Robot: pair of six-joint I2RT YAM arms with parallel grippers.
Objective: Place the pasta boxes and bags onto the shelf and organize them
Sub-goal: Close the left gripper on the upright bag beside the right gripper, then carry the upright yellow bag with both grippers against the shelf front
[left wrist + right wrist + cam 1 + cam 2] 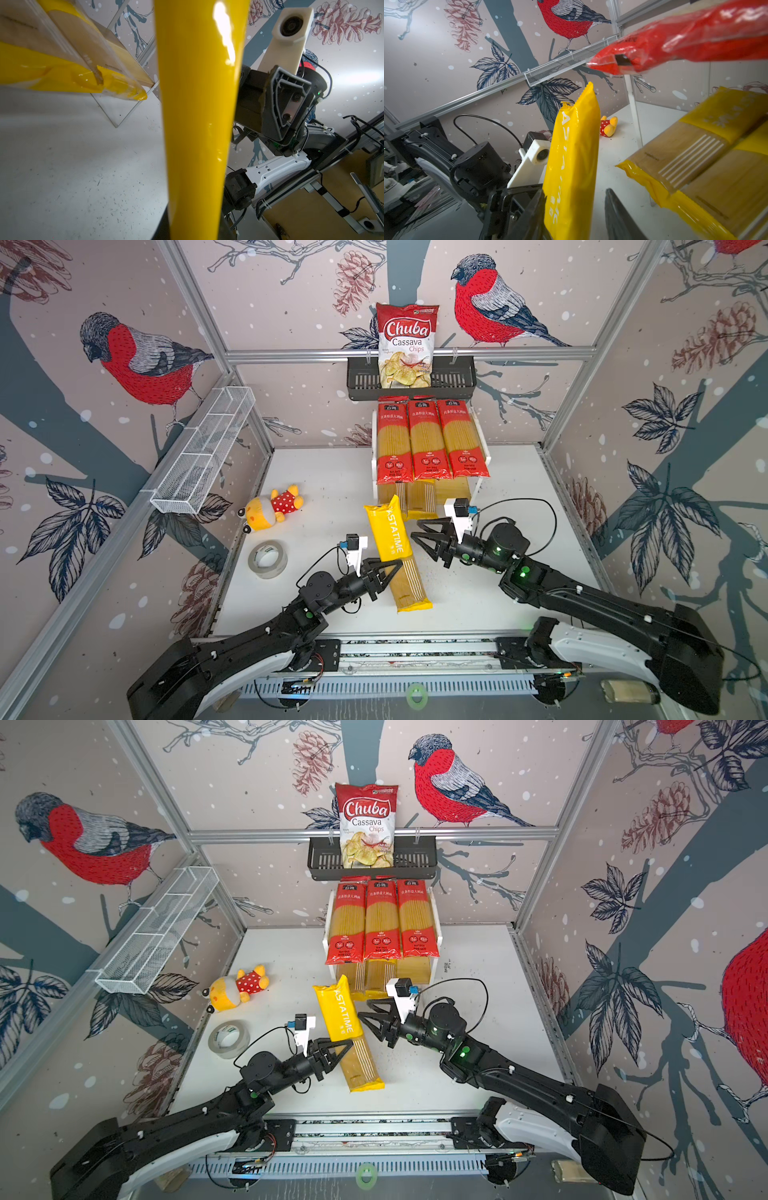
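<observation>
My left gripper is shut on the middle of a yellow PASTATIME pack, which stands tilted above the table. The same pack fills the left wrist view. My right gripper is open beside the pack's upper half. The pack sits just beyond the right jaws' tips, not between them. Three red packs lie side by side on the shelf's top tier. Two yellow packs lie on the lower board.
A Chuba chips bag stands in the black basket on the back wall above the shelf. A white wire basket hangs on the left wall. A plush toy and a tape roll lie at the table's left.
</observation>
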